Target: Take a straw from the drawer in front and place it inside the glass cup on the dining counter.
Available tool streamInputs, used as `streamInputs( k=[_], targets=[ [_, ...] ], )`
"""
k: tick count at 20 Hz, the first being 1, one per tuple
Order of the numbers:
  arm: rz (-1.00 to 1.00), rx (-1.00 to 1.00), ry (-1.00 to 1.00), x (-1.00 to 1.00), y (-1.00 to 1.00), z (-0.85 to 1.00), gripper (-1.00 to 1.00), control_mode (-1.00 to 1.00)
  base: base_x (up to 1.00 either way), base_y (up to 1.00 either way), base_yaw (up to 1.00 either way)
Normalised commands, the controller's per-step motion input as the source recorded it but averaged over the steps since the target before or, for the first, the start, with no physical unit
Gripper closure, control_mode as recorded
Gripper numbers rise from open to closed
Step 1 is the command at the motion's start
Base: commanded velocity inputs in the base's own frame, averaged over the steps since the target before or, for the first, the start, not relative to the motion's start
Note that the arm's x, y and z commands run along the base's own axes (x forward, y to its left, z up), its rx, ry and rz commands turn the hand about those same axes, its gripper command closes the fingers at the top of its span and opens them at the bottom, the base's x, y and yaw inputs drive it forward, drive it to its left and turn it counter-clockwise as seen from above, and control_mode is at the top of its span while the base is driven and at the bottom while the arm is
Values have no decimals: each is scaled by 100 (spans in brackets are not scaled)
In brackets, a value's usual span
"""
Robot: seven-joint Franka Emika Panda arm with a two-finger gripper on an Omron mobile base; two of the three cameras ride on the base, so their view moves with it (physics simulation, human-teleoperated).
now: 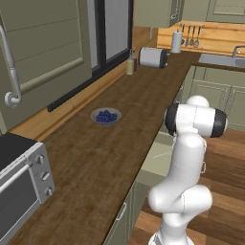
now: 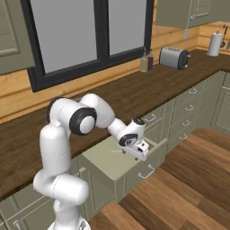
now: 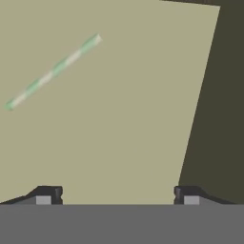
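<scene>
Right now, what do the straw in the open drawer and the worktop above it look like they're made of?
The straw: probably paper or thin plastic, matte, with pale green and white stripes along its length. The drawer: painted wood by its look, flat sage green with no grain. The worktop: dark brown wood, plank seams and grain visible, low sheen.

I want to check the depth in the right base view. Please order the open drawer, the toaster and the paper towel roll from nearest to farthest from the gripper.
1. Drawer: directly below the gripper.
2. Toaster: far back on the worktop, toward the right.
3. Paper towel roll: farthest, top right corner.
</scene>
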Motion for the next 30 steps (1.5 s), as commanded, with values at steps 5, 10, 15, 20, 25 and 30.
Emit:
streamInputs(
  k=[5, 10, 15, 20, 25, 30],
  targets=[
    [3, 0, 0, -83, -76, -28, -100, -100, 0, 0, 0],
    [3, 0, 0, -80, -80, -31, -100, -100, 0, 0, 0],
    [2, 0, 0, -73, -72, -21, -100, -100, 0, 0, 0],
    [0, 0, 0, -50, -40, -1, -100, -100, 0, 0, 0],
    [-1, 0, 0, -29, -12, 4, -100, -100, 0, 0, 0],
    [-1, 0, 0, 1, 20, 30, -100, -100, 0, 0, 0]
  ],
)
